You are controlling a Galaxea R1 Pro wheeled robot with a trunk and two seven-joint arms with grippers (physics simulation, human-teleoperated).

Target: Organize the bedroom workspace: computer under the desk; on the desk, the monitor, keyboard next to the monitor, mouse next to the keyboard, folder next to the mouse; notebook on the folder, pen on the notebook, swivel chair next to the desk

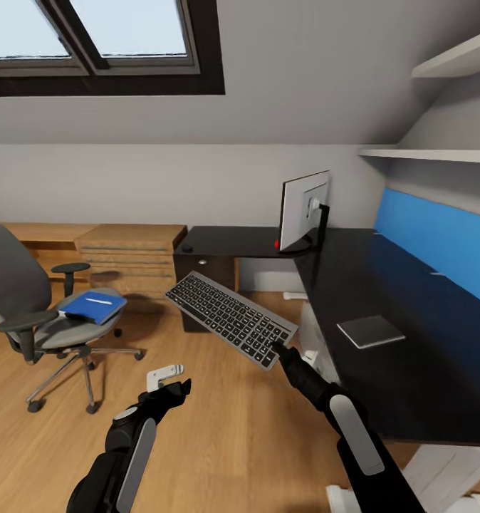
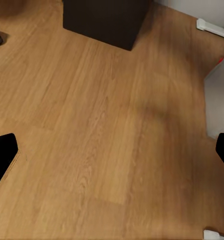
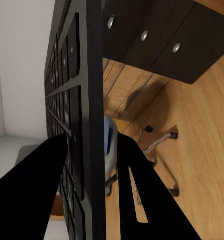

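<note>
Room: attic bedroom with a sloped ceiling, a skylight (image 1: pixel 105 35) at upper left, a wooden floor (image 1: pixel 226 427).
Desk (image 1: pixel 382 299): black, L-shaped, blue back panel on the right side, drawers with round silver knobs (image 3: pixel 144 35) in the right wrist view.
Monitor (image 1: pixel 303 210): upright on the desk corner, silver back turned to the camera, red dot at the lower corner.
Mouse (image 1: pixel 187 248): small and dark, on the left end of the desk, well apart from the monitor.
Flat grey pad (image 1: pixel 371 330): lying on the desk, near the front edge.
Keyboard (image 1: pixel 231 318): in the air above the floor, left of the desk, tilted, held at its near corner.
Right gripper (image 1: pixel 278 349): fingers (image 3: pixel 136 170) clamped on the keyboard edge, one on each face.
Left gripper (image 1: pixel 170 381): low above bare floor, fingers (image 2: pixel 2 155) wide apart, holding nothing.
Chair (image 1: pixel 33 306): on the left, well apart from the desk.
Folder (image 1: pixel 92 306): blue, flat on the chair seat.
Pen (image 1: pixel 97 301): thin pale stick on top of the folder.
Wooden counter (image 1: pixel 126 253): against the wall behind the chair, touching the left end of the desk.
</note>
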